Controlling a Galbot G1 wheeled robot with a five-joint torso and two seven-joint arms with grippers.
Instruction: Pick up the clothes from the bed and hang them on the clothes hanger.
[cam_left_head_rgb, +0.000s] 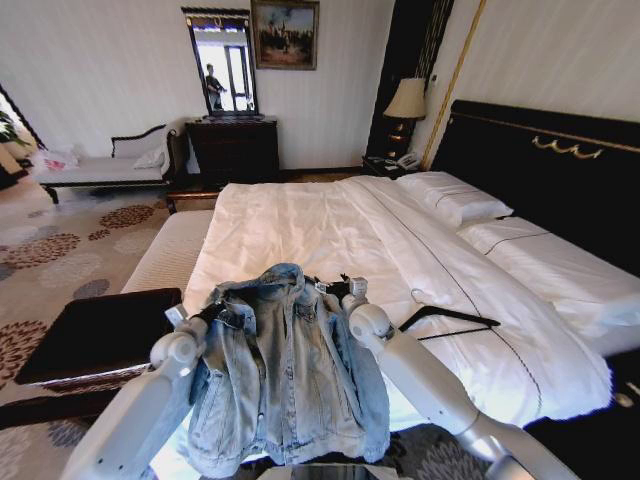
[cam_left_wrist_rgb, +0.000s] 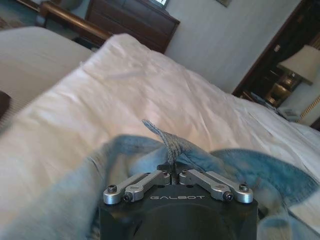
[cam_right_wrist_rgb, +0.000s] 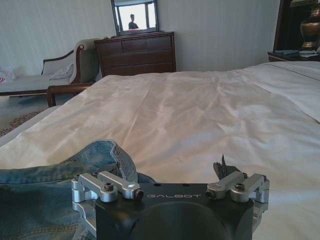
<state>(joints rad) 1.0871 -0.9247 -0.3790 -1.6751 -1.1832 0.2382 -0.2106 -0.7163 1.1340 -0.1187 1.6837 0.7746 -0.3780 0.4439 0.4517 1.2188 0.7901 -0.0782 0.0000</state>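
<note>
We see the left tool (cam_left_wrist_rgb: 173, 176) pinching the jacket (cam_left_head_rgb: 285, 380) over the bed (cam_left_head_rgb: 300, 230); the right tool (cam_right_wrist_rgb: 172, 187), seemingly wide, sits beside its collar.

White rounded arms; black wrist blocks marked GALBOT carry silver screwed linkages.

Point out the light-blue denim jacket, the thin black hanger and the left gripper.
Light-blue denim jacket (cam_left_head_rgb: 285, 375): head view, front panel.
Thin black hanger (cam_left_head_rgb: 452, 316): head view, upper bar, lying on the bed.
Left gripper (cam_left_wrist_rgb: 173, 176): left wrist view, fingertips pinching denim.
</note>
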